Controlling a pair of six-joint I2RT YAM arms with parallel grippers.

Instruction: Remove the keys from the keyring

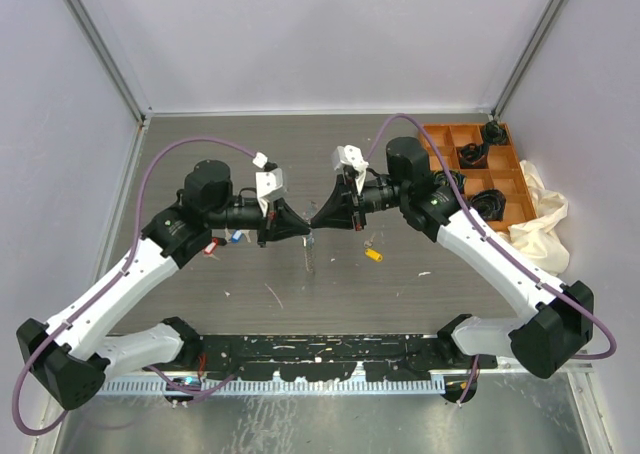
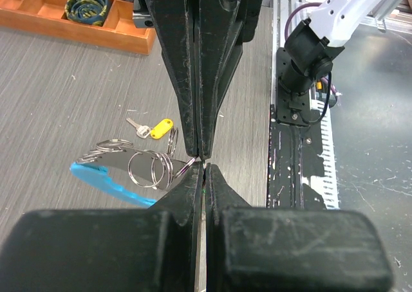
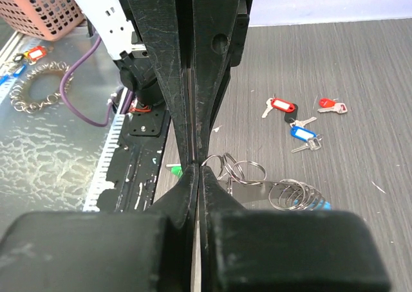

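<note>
The overhead camera looks down from the near side across the whole table. Both wrist cameras sit close, facing each other, sharing the keyring.

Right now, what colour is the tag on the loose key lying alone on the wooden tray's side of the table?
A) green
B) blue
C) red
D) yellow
D: the lone key near the wooden tray carries a yellow tag, while the red-tagged key and blue-tagged key lie on the opposite side.

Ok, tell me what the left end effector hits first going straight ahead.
The right end effector, almost at once: it faces the left end effector tip to tip, keyring at the junction.
</note>
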